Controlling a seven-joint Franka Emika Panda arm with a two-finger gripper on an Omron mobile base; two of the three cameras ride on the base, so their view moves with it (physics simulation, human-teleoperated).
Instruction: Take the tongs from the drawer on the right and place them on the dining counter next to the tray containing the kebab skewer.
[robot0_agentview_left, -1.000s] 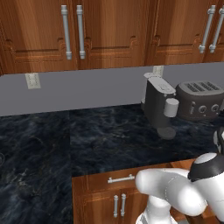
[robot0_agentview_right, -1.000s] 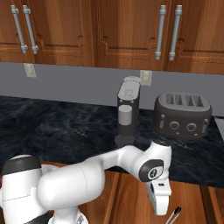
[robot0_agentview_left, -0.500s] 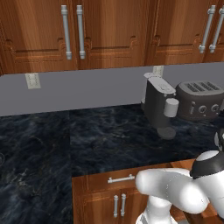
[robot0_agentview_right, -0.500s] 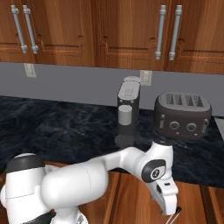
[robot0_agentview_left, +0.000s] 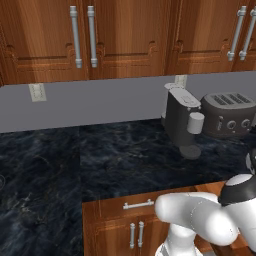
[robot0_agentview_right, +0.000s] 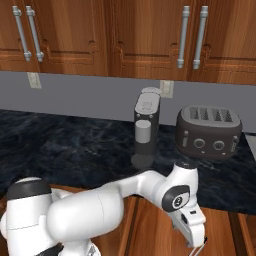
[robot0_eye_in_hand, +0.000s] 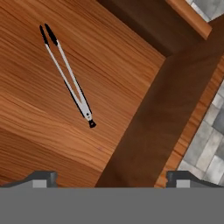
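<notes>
Since the earlier right base frames, arm and hand have sunk toward the bottom edge of the frame, still above the open drawer; nothing else has shifted. Cabinet doors fill the upper part of both base views, above a grey backsplash. Below it runs the black veined tabletop, carrying a coffee machine centre-right and a toaster to its right.

Hand view: the drawer's wooden floor occupies the left and centre, and its dark front wall runs diagonally through the right half. The tongs lie flat in the upper left, joined end toward frame centre, arms untouched. Hand fingers stand spread wide, holding nothing.

Risk, as judged: the tongs sit off the hand's axis, up and left. A straight descent would likely miss them or meet the front wall. Slim arms lying flat on wood may also slip from a closing grip.
</notes>
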